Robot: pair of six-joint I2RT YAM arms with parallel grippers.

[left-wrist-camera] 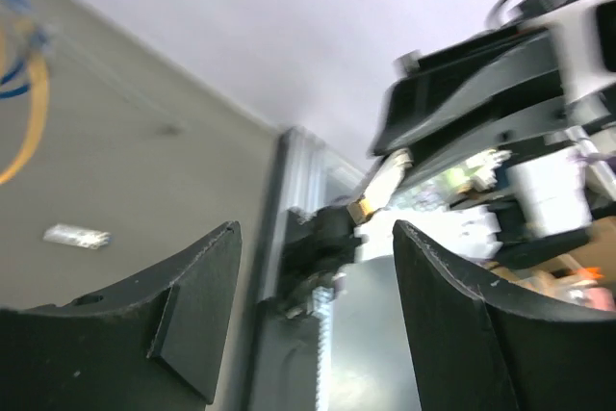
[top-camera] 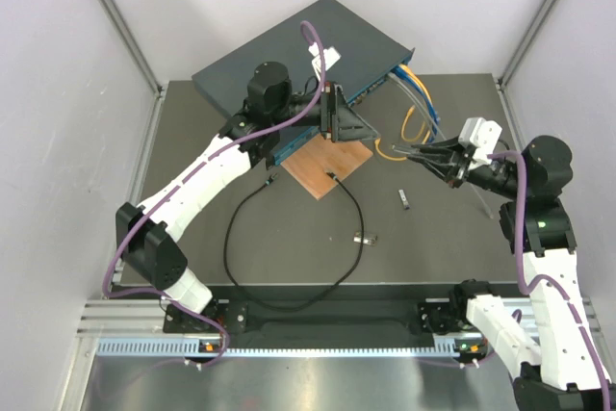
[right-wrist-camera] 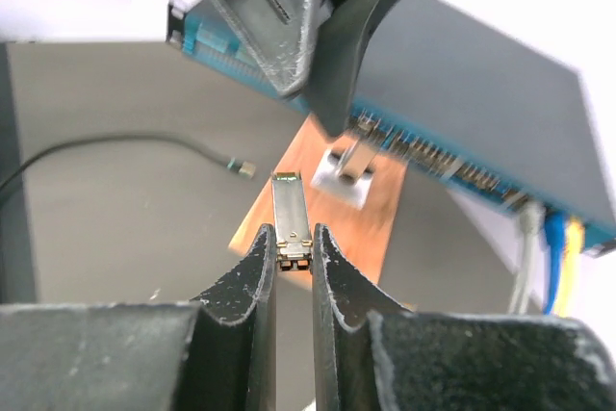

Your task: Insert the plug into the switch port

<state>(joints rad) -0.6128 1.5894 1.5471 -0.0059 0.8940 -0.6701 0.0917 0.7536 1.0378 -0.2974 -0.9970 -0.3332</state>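
Above the table [right-wrist-camera: 115, 238], we note the right tool [right-wrist-camera: 293, 240] pinching the plug, a silver module [right-wrist-camera: 288, 204], and the left tool [top-camera: 339, 120] spread before the switch port [right-wrist-camera: 423, 153] row. We judge pickup done; the next move calls for the left tool to take the plug from the right one.

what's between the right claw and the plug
Nothing, clearest in the right wrist view: the plug is between the right claw's fingertips. The claw grips the plug, a silver stick.
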